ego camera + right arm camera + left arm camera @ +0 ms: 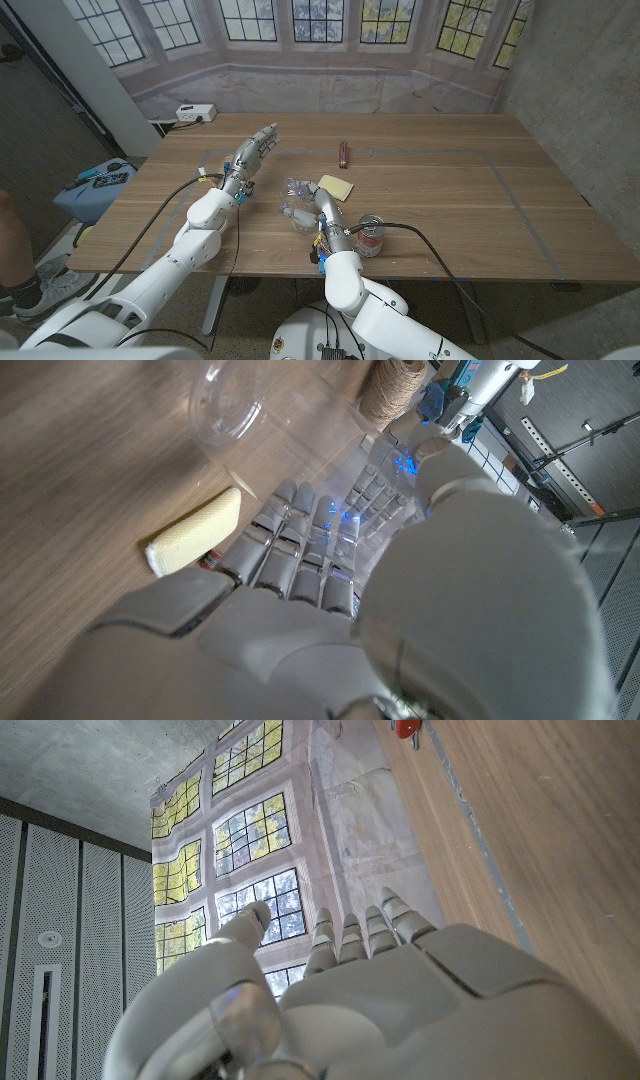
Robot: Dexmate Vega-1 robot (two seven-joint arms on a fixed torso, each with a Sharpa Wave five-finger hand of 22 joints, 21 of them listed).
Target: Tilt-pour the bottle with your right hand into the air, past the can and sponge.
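Observation:
A clear plastic bottle (295, 204) is held upright just above the table, left of my right hand (326, 207), which grips it. In the right wrist view the bottle (232, 402) runs between the fingers (300, 540) and the thumb of the right hand (400, 610). The yellow sponge (337, 187) lies just behind that hand, and the sponge (195, 535) also lies on the wood beyond the fingertips. A can (371, 237) stands to the hand's right. My left hand (254, 151) hovers further left with its fingers spread, holding nothing.
A small reddish-brown object (343, 153) lies at mid-table behind the sponge. A white box (195, 112) sits beyond the far left corner. A blue item (100, 184) and a person's leg (15, 250) are off the table's left side.

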